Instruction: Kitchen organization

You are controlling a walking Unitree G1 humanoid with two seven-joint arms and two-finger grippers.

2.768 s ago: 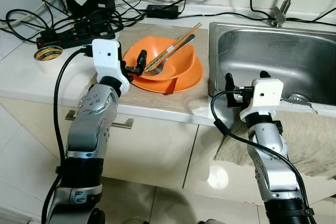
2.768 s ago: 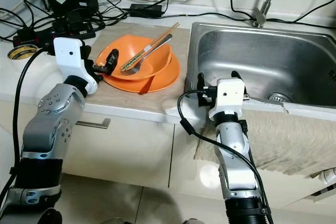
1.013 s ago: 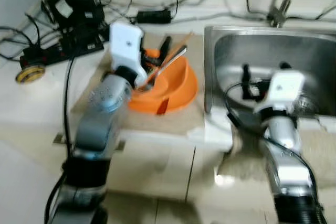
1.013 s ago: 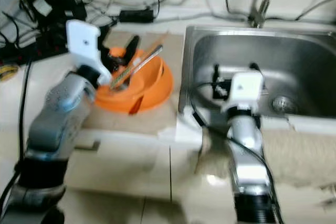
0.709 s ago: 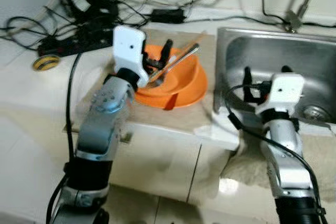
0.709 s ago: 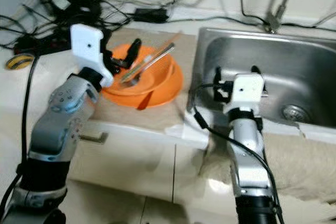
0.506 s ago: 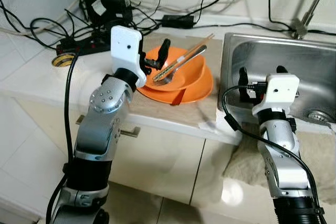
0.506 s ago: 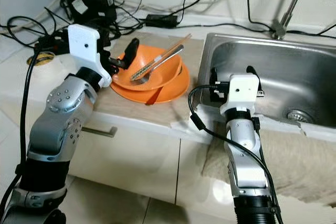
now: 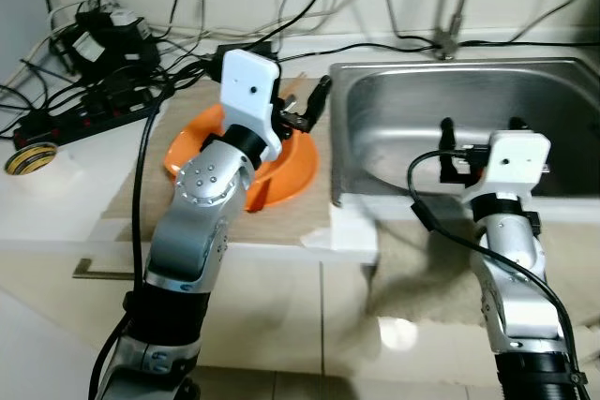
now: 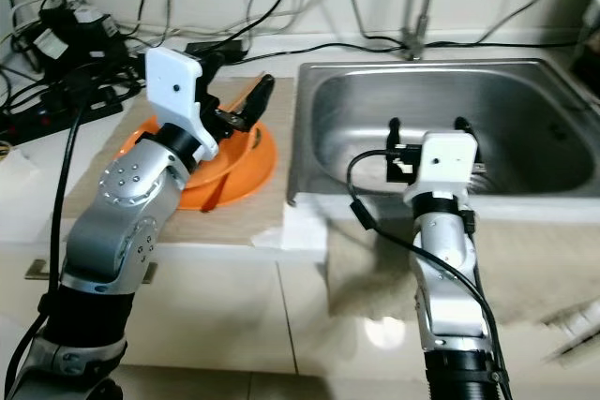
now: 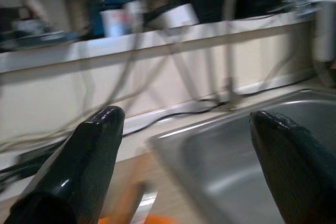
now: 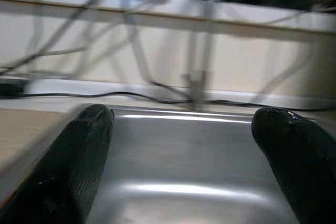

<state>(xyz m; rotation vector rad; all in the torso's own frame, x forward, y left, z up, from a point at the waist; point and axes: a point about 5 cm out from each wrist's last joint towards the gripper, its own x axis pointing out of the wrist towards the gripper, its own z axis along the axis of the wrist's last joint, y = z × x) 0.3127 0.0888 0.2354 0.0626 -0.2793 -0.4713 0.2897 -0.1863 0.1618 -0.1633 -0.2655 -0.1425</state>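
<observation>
An orange bowl-and-plate stack [image 9: 292,168] sits on a beige mat left of the steel sink [image 9: 403,100]. My left arm crosses over it and hides most of the bowl. My left gripper [image 9: 307,100] hangs open above the stack's sink-side edge, holding nothing. In the left wrist view its fingers [image 11: 94,145] stand wide apart, with a blurred metal utensil [image 11: 140,203] and some orange below. My right gripper [image 9: 480,126] is open and empty over the sink's front rim, pointing about level toward the back wall.
Power strips and tangled cables [image 9: 94,105] crowd the back left of the counter. A tape roll [image 9: 28,157] lies at the far left. The faucet [image 9: 457,7] rises behind the sink. A cloth [image 9: 422,259] hangs over the counter front below the sink.
The camera has swung right. My left gripper has moved from the bowl's left rim across to its sink-side edge. The right gripper stays at the sink's front rim.
</observation>
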